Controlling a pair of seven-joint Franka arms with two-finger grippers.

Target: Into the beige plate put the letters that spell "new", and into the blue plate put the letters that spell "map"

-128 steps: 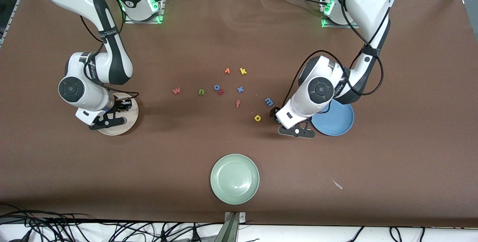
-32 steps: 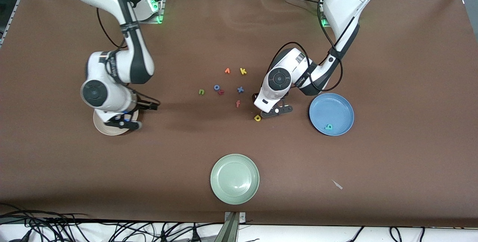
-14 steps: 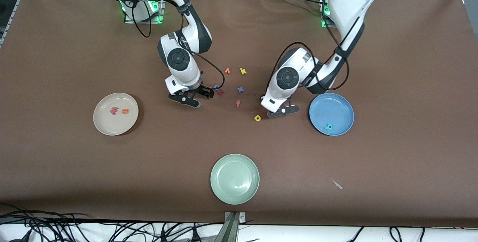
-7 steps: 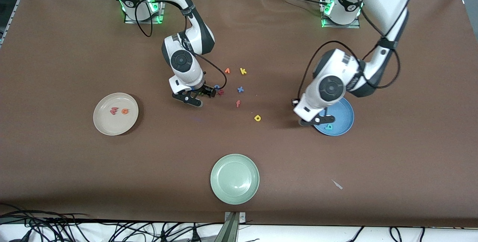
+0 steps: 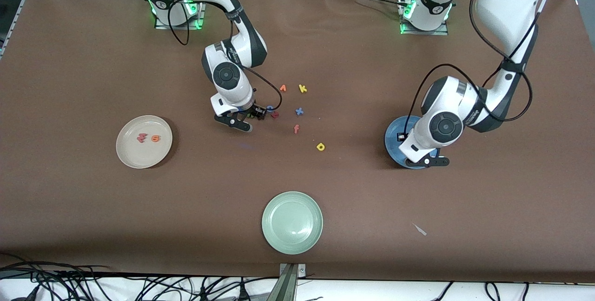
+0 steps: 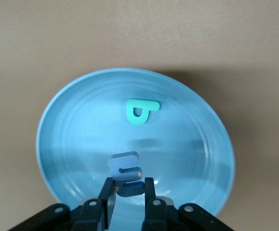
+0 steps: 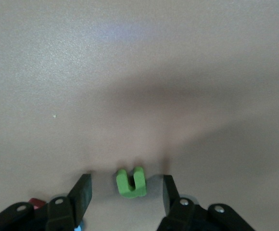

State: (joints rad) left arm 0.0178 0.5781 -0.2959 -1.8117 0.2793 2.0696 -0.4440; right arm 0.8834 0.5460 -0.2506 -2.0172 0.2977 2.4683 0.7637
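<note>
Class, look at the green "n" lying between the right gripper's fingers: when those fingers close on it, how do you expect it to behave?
The green "n" looks thick and matte like foam, so it is probably light and gives slightly rather than cracking. It lies flat on the table, so it should not roll. Being tiny between the right gripper fingers, it may twist or slide if caught off-centre.
</note>
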